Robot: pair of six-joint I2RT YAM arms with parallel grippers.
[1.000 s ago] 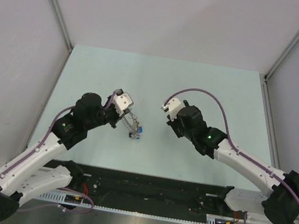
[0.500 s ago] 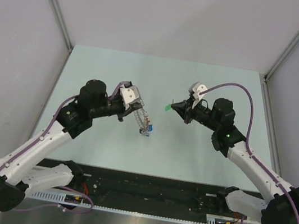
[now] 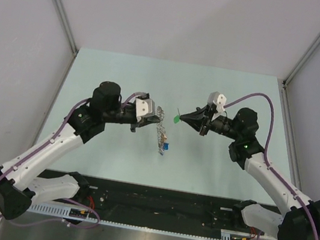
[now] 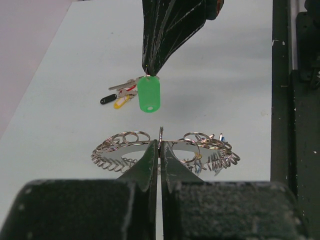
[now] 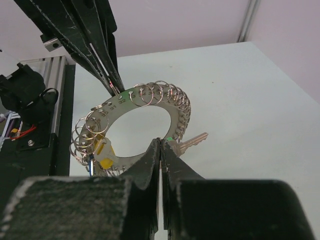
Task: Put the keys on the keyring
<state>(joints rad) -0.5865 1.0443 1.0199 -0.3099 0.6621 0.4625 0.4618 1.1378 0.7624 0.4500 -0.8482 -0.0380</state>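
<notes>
Left end effector (image 4: 160, 145): jaws pressed together on the rim of the keyring, pinching the flat grey plate edge-on at its near side.
Keyring (image 3: 161, 135): held clear above the middle of the tabletop (image 3: 119, 71). In the overhead view it runs from the left fingertips toward 5 o'clock, with a blue piece at its lower end. Whether that low end touches the surface cannot be told.
Split rings (image 5: 160, 92): small silvery loops crowded all round the keyring's rim. A yellow tag hangs among them at 7 o'clock in the right wrist view.
Right end effector (image 5: 160, 142): jaws closed tight on the green-headed key, with no gap between the fingers.
Green-headed key (image 4: 148, 94): dangles from the right fingertips at 12 o'clock of the keyring in the left wrist view, just beside the rim. From the right wrist its silver blade pokes out toward 3 o'clock of the fingertips. Contact with the ring cannot be told.
Loose keys (image 4: 120, 96): a small cluster with black, yellow and red heads lying on the tabletop, at 11 o'clock of the keyring in the left wrist view and well apart from it.
</notes>
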